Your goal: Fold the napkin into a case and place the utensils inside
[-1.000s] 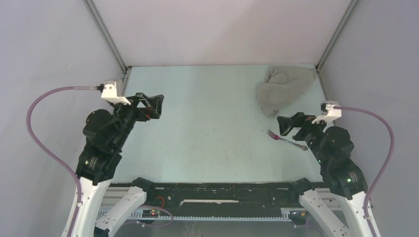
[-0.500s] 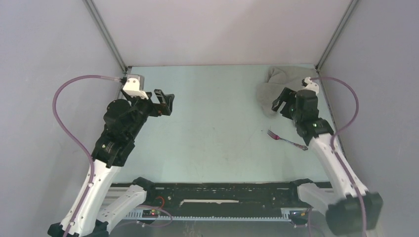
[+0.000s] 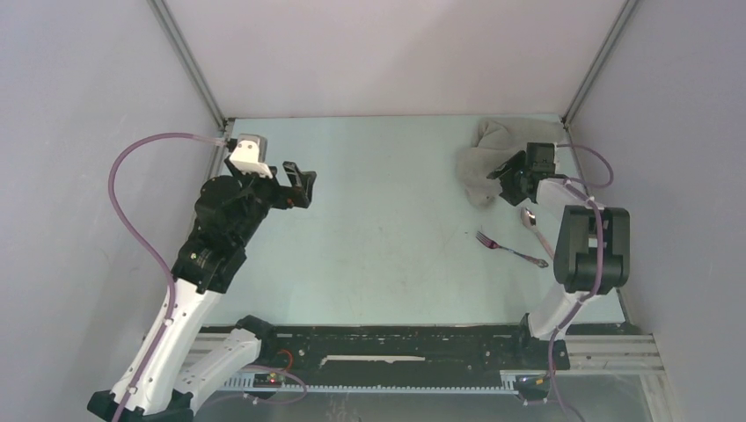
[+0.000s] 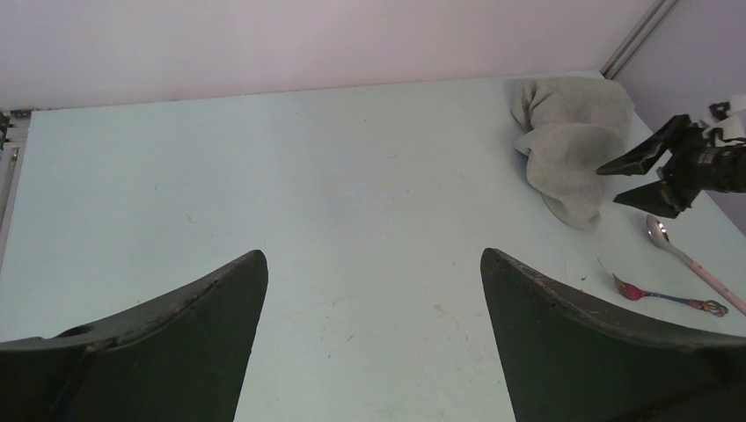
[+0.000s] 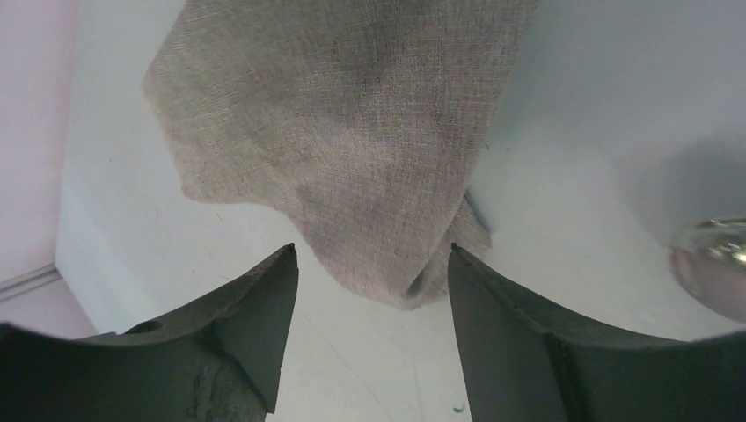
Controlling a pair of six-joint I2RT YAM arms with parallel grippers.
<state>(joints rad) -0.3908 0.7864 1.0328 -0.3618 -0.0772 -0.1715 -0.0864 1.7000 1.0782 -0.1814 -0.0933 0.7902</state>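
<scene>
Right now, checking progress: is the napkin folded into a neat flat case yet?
No, the napkin lies bunched in a loose heap near the table's far right corner.

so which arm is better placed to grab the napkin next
right. its tool hangs at the crumpled napkin in the far right corner, jaws apart with a cloth fold between them in the wrist view. the left tool is open but far off on the other side.
</scene>
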